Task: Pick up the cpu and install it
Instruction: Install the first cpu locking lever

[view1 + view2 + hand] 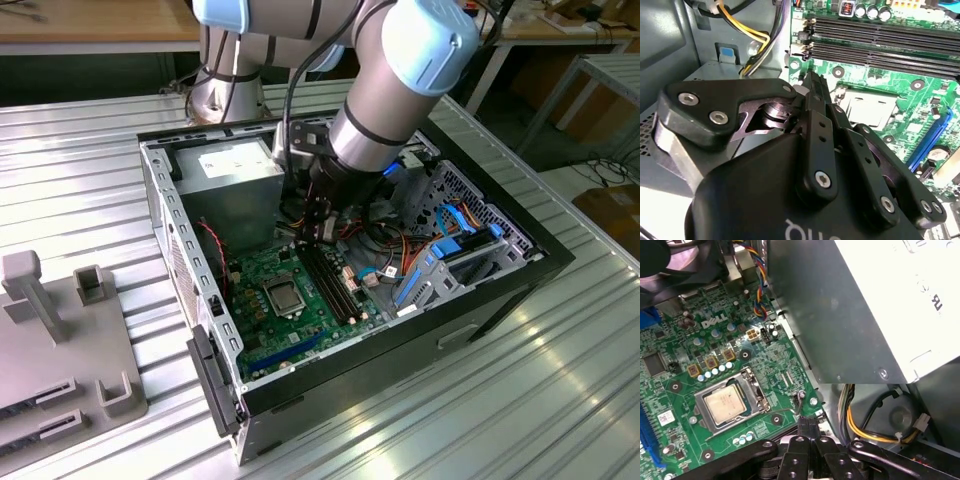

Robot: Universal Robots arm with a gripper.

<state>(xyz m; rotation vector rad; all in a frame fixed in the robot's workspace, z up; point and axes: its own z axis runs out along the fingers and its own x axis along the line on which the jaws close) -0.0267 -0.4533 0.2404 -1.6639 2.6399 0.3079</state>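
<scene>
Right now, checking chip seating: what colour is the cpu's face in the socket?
Pale silvery-beige; the small flat square cpu shows best in the first wrist view.

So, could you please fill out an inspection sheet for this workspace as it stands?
Surface: ribbed metal table carrying an open computer case.
Job's things: cpu lies flat in the socket on the green motherboard.
Clutter: grey fixture block at the exterior view's left.
Grippers: gripper shut, empty, above the board beside the socket.
Cables: yellow-black bundle by the power supply.
Surroundings: wooden benches behind.
</scene>
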